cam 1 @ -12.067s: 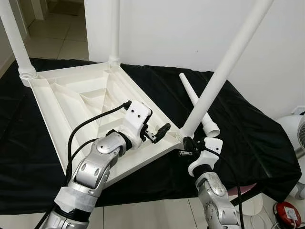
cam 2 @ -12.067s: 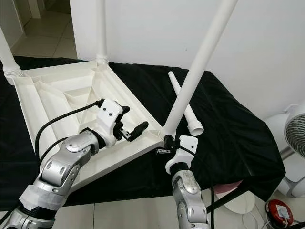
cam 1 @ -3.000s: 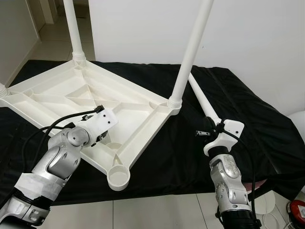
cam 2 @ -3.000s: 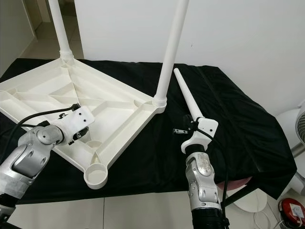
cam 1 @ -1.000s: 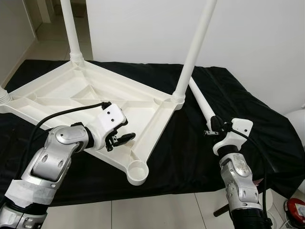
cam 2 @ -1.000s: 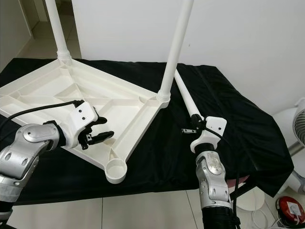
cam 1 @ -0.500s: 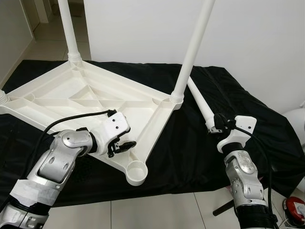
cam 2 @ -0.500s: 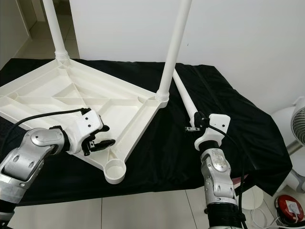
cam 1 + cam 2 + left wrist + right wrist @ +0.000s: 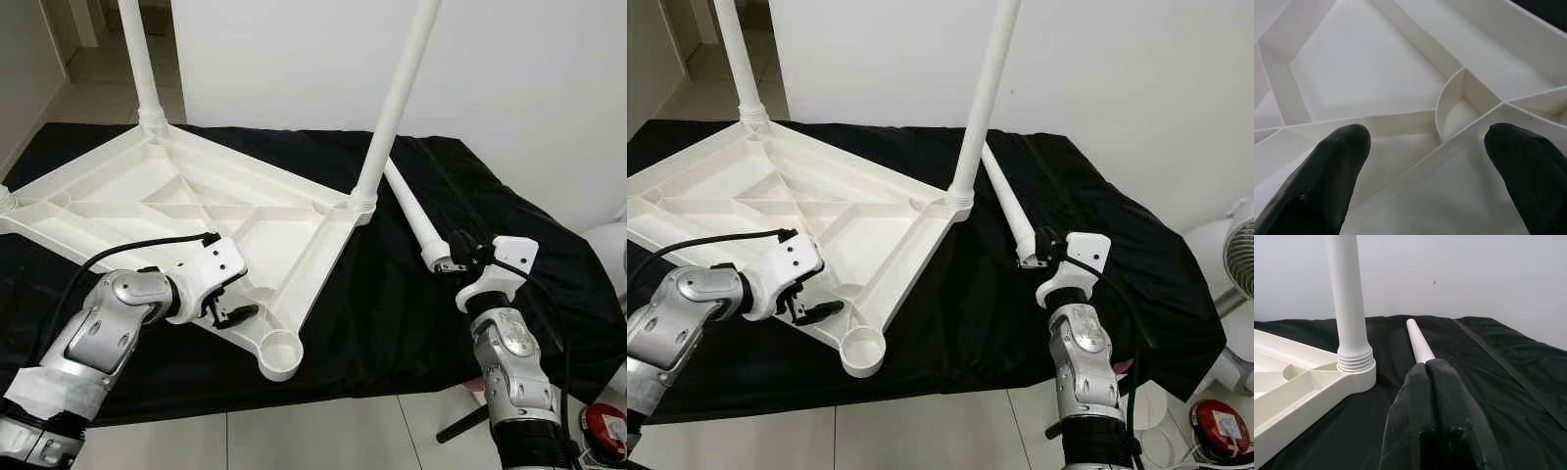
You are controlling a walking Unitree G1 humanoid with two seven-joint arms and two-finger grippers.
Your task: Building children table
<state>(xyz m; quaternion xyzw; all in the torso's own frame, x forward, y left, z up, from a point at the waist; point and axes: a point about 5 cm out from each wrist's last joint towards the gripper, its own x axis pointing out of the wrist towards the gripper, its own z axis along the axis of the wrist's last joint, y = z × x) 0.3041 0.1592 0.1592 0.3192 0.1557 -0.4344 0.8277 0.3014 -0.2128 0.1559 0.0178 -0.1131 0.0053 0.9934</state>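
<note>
Hovering with fingers spread, the left gripper (image 9: 233, 305) sits over the upturned tabletop (image 9: 147, 201) near its empty socket (image 9: 279, 352). Right gripper (image 9: 453, 257) is clamped on the loose leg (image 9: 407, 208), lying on the black cloth (image 9: 392, 313).

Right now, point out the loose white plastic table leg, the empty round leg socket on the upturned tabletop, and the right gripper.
Loose white plastic table leg (image 9: 407, 204), left eye view, mid-shaft.
Empty round leg socket (image 9: 280, 353), left eye view, rim.
Right gripper (image 9: 452, 260), left eye view, between fingertips.

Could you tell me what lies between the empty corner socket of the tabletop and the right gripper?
Only bare black cloth, as both eye views show. The socket sits at the tabletop's near corner; the right gripper is at the loose leg's end.
</note>
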